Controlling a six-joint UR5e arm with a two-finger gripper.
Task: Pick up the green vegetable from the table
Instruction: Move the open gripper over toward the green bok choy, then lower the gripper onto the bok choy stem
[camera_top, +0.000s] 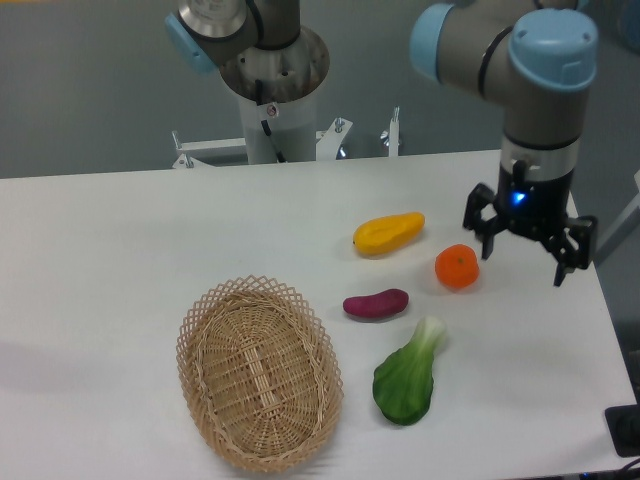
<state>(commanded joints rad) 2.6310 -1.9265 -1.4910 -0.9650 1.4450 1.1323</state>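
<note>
Lying on the table (120, 260) near its front edge: green vegetable (408, 373), stalk pointing up-right toward the gripper (526, 252), which hangs above with fingers spread, empty, beside the orange (456, 267).

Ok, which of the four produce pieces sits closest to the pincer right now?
The orange, just left of the open pincer. The yellow fruit, purple sweet potato and green vegetable all lie farther away.

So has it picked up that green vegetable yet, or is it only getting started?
Only getting started. The green vegetable lies untouched on the table. The gripper hangs open and empty beside the orange, up and to the right of the vegetable. Reaching, gripping and lifting are all left.
</note>
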